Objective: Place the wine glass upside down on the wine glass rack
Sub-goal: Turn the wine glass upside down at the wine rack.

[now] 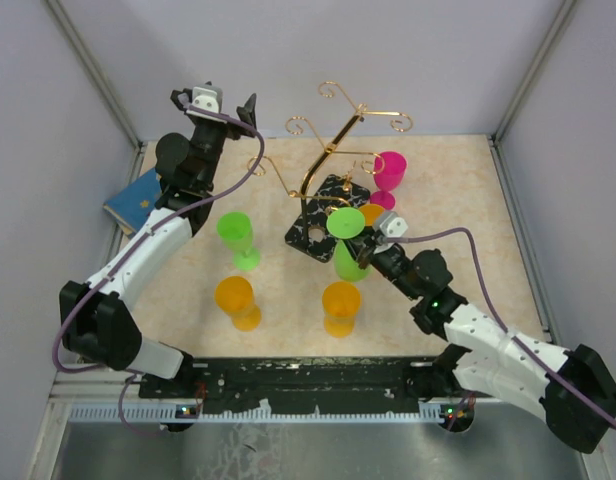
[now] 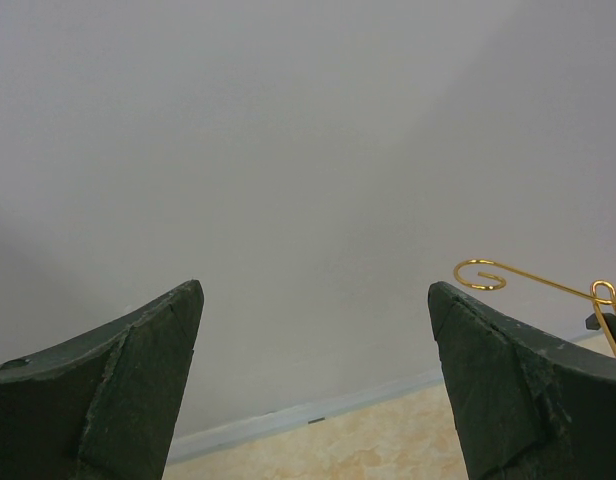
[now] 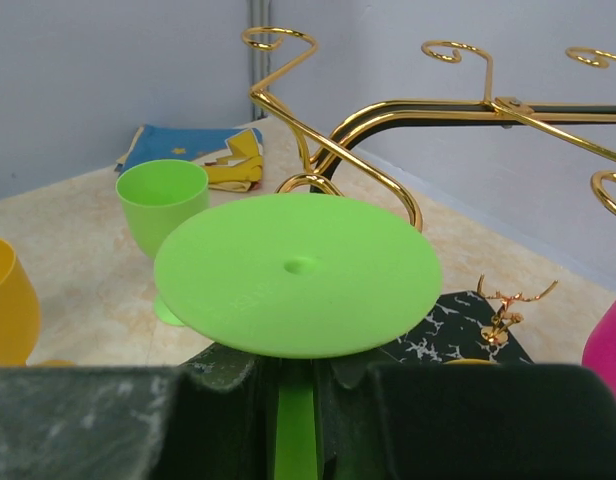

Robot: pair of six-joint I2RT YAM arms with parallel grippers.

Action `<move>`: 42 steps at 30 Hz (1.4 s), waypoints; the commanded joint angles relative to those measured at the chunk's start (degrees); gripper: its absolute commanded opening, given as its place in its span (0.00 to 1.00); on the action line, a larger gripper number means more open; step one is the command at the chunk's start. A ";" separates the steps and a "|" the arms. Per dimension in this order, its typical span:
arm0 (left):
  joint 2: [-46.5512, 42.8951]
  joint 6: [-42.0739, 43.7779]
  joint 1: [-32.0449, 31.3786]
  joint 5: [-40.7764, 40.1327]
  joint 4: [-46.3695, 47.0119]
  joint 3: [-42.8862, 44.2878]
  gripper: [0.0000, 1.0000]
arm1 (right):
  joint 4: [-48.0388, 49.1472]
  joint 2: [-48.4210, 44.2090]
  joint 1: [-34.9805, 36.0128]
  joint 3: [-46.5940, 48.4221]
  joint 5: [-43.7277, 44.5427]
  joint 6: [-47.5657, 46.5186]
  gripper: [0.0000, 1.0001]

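Note:
My right gripper (image 1: 373,250) (image 3: 303,385) is shut on the stem of a green wine glass (image 1: 345,222) (image 3: 298,275). The glass is upside down, with its round foot on top and its bowl hanging below. It hovers just in front of the wine glass rack (image 1: 320,170) (image 3: 388,110), a gold wire stand with curled arms on a black marbled base (image 1: 323,222) (image 3: 458,325). The foot sits close below one low curled arm. My left gripper (image 1: 216,108) (image 2: 315,290) is raised at the back left, open and empty, with one rack spiral (image 2: 481,275) at its right.
Upright glasses stand on the table: green (image 1: 236,238) (image 3: 163,200), orange (image 1: 236,300) (image 3: 8,300), a second orange (image 1: 341,305) and pink (image 1: 390,175) (image 3: 608,340). A third orange glass (image 1: 371,213) is by the rack base. A blue cloth (image 1: 138,198) (image 3: 188,150) lies at the left wall.

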 commanded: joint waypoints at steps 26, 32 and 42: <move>-3.28 2.28 0.30 1.24 1.61 -0.84 0.99 | 22.47 12.18 6.65 1.36 11.26 -2.49 0.00; -3.56 2.46 0.36 1.28 2.51 -1.64 0.99 | 27.84 15.92 9.03 1.53 17.73 -5.28 0.00; -4.09 3.43 0.37 0.96 3.69 -2.54 0.99 | 39.33 22.83 10.12 1.60 24.79 -8.98 0.00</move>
